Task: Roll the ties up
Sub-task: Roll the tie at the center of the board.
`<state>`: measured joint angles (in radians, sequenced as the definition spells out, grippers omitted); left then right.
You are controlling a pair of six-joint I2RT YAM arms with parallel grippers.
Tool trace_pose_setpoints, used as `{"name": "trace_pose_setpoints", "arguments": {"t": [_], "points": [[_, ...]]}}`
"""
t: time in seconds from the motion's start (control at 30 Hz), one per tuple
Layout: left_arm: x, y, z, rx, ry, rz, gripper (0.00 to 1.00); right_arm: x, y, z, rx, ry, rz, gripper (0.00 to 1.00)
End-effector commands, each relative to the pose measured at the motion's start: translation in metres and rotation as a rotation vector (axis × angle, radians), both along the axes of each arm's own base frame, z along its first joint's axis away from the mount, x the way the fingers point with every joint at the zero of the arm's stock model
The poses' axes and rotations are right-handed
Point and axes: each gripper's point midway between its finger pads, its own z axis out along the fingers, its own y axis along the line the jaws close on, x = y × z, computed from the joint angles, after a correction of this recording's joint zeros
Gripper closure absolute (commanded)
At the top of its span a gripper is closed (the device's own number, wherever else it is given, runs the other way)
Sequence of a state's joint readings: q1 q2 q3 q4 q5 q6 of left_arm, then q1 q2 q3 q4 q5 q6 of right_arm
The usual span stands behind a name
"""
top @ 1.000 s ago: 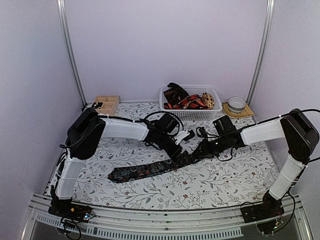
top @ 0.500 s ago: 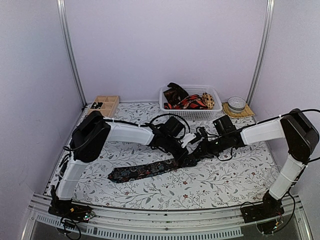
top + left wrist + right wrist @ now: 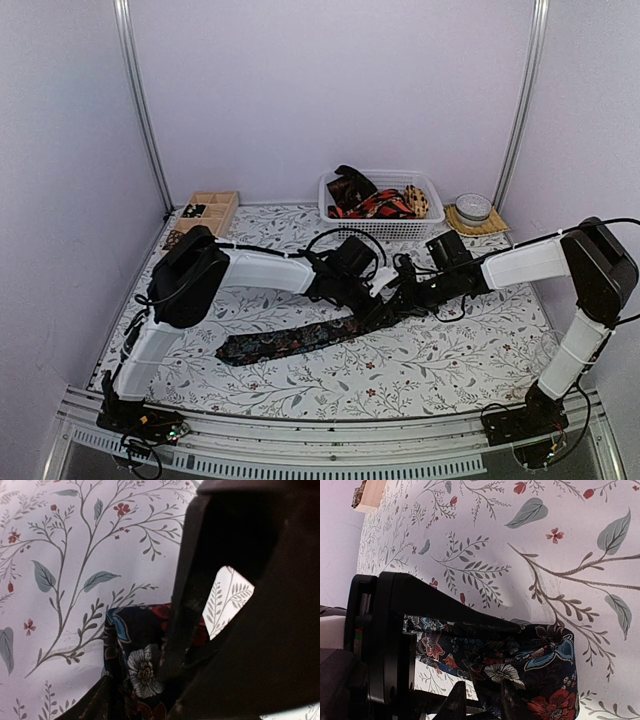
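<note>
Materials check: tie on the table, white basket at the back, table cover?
Tie: soft fabric with a floral pattern; it folds and drapes limply. Silk or synthetic, can't tell.
Basket: white plastic, judging by the rigid moulded mesh wall.
Table cover: matt printed sheet that puckers near the tie, so likely cloth or thin vinyl.

I've swung the left end effector (image 3: 378,300) across the surface (image 3: 450,365) toward 3 o'clock, right up against the right end effector (image 3: 405,297). Its jaws have narrowed over the dark floral tie (image 3: 285,341).
</note>
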<state>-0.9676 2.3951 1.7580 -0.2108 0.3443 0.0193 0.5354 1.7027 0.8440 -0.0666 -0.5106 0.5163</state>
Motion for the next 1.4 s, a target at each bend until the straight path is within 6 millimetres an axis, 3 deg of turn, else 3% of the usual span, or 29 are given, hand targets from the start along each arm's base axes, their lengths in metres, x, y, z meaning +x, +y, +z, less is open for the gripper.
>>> {"name": "trace_pose_setpoints", "arguments": {"t": [0.0, 0.2, 0.3, 0.4, 0.47, 0.63, 0.87, 1.07, 1.37], "points": [[-0.035, 0.033, -0.066, 0.208, 0.117, -0.023, 0.44, 0.001, -0.006, -0.008, -0.023, 0.033, -0.019, 0.76], [-0.038, 0.04, -0.067, 0.223, 0.12, -0.019, 0.49, 0.01, -0.01, 0.029, 0.034, -0.018, -0.039, 0.66], [-0.038, 0.041, -0.068, 0.227, 0.119, -0.019, 0.5, 0.016, -0.016, 0.069, 0.076, -0.093, -0.047, 0.6], [-0.037, 0.04, -0.067, 0.227, 0.118, -0.017, 0.5, 0.023, -0.031, 0.098, 0.084, -0.155, -0.079, 0.53], [-0.038, 0.041, -0.068, 0.228, 0.12, -0.016, 0.51, 0.026, -0.043, 0.104, 0.061, -0.17, -0.103, 0.5], [-0.038, 0.041, -0.068, 0.229, 0.125, -0.014, 0.52, 0.026, -0.066, 0.071, -0.02, -0.127, -0.113, 0.46], [-0.039, 0.041, -0.065, 0.216, 0.133, -0.014, 0.52, 0.019, -0.059, 0.01, -0.027, -0.016, -0.063, 0.42], [-0.037, 0.04, -0.064, 0.204, 0.149, -0.009, 0.51, 0.013, -0.049, -0.014, 0.021, 0.041, -0.019, 0.4], [-0.037, 0.04, -0.064, 0.198, 0.16, -0.006, 0.51, 0.002, -0.034, -0.032, 0.05, 0.082, 0.034, 0.4]]}}
